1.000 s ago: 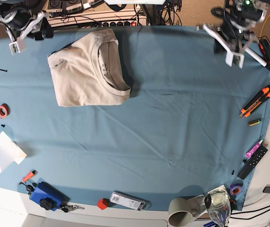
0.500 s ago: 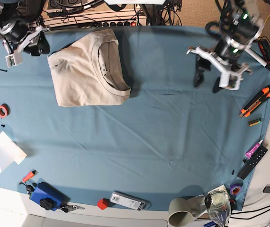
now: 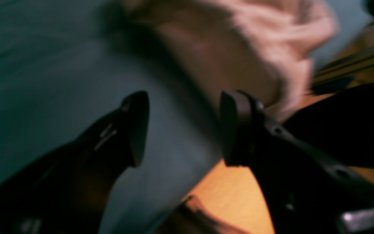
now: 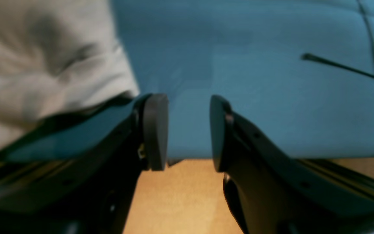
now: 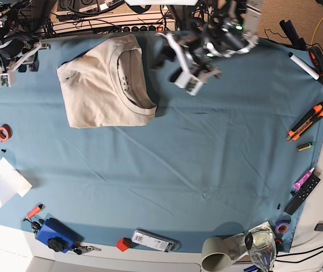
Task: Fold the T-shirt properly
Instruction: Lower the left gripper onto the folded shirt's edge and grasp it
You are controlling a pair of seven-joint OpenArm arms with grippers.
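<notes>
A row of small dark print is seen inside the neck of the plain beige short-sleeved cotton T-shirt point(image 5: 106, 84), but the letters are too small to be read. The T-shirt is laid folded into a compact, roughly square packet on the teal-blue cloth of the desk point(image 5: 207, 147), in the far left part of the base view. Its ribbed round collar point(image 5: 128, 78) is turned toward the right side of the packet, and the collar's long axis runs from the far edge of the desk toward the near edge, slightly tilted. The left hand point(image 5: 175, 61) is held above the cloth just beside the right edge of the T-shirt, without touching it; in the left wrist view its two dark fingers point(image 3: 136, 126) are spread apart with nothing between them, and the blurred beige fabric is seen beyond them. The right hand point(image 5: 15, 56) is found at the far left corner of the desk, beside the T-shirt's left edge; in the right wrist view its fingers point(image 4: 156, 130) are parted with only cloth and the desk edge between them. An orange utility knife point(image 5: 307, 121) and a black remote control point(image 5: 302, 194) are lying at the right edge.
</notes>
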